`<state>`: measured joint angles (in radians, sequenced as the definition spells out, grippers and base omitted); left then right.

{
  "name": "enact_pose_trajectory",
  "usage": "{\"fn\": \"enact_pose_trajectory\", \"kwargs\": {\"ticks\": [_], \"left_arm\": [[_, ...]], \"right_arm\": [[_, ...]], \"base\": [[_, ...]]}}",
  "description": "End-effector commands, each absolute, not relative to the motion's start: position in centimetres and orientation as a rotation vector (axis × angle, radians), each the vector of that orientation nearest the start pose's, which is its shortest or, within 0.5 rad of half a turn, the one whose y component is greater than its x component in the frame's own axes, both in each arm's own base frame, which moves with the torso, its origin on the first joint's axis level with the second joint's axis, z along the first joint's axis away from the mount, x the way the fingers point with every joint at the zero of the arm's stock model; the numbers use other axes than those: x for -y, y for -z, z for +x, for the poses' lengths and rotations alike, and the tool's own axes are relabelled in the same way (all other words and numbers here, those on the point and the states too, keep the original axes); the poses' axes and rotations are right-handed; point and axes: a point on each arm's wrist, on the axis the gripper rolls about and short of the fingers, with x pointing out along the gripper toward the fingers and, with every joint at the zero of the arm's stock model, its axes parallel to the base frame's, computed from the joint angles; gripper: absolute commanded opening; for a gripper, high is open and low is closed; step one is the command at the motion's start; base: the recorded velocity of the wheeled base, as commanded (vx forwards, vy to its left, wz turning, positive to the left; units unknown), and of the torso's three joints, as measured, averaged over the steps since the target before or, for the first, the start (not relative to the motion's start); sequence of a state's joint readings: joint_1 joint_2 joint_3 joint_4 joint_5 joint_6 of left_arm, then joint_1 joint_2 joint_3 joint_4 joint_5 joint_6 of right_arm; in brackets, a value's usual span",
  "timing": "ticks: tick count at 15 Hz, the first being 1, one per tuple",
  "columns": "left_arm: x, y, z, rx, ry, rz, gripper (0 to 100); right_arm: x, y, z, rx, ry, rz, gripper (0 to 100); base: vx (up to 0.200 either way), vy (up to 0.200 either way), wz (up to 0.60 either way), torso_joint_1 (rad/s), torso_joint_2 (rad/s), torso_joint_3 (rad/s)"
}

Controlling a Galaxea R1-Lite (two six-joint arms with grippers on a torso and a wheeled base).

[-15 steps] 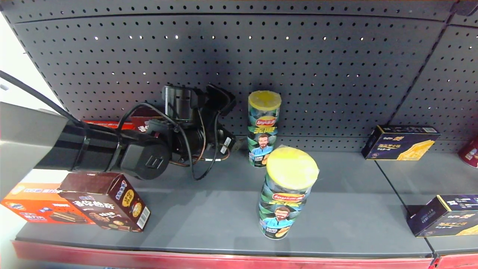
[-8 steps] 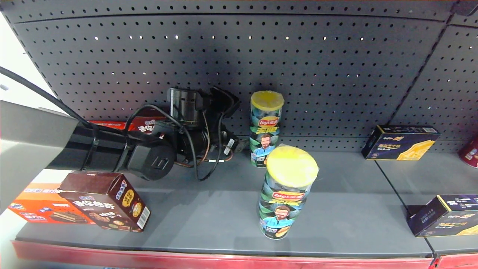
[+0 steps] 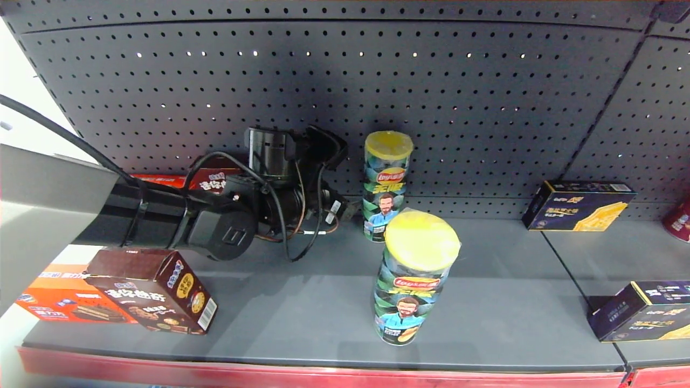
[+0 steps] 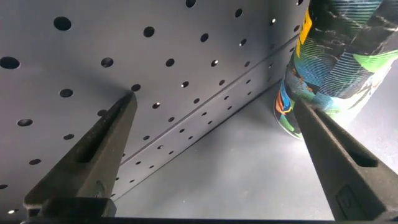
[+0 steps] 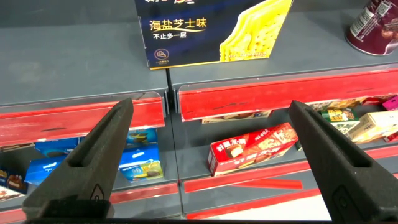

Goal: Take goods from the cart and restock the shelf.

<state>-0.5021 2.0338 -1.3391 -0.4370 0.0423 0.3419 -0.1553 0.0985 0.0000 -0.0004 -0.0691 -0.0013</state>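
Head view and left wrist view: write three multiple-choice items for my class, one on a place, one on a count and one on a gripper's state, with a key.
1. Where on the shelf is the brown box?
A) front left
B) against the back panel
C) right section

2. How many yellow-lidded cans stand there?
A) one
B) two
C) four

3. The left gripper is:
A) open and empty
B) shut on a can
C) shut on a box

Key:
1 A, it sits by the front edge at the left end.
2 B, one stands near the back panel and one nearer the front.
3 A, its fingers are spread with nothing between them.
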Motion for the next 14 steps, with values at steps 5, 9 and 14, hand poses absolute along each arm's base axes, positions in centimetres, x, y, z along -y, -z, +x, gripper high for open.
{"fn": "enact_pose_trajectory", "kwargs": {"ticks": [5,9,14], "left_arm": [[18.0,-24.4,33.1,-0.045,0.473,0.377,100],[14.8,-28.7,26.1,0.06,0.476,0.343,100],[8.6,-28.8,13.9,0.172,0.5,0.259,100]], "right_arm": [[-0.1,-7.7,-1.5,-0.1,0.224,0.003,100],[-0.1,-7.8,-1.5,-0.098,0.224,0.003,100],[-0.1,-7.8,-1.5,-0.098,0.224,0.003,100]], "base": [[0.0,0.0,0.0,0.0,0.0,0.0],[0.0,0.0,0.0,0.0,0.0,0.0],[0.0,0.0,0.0,0.0,0.0,0.0]]}}
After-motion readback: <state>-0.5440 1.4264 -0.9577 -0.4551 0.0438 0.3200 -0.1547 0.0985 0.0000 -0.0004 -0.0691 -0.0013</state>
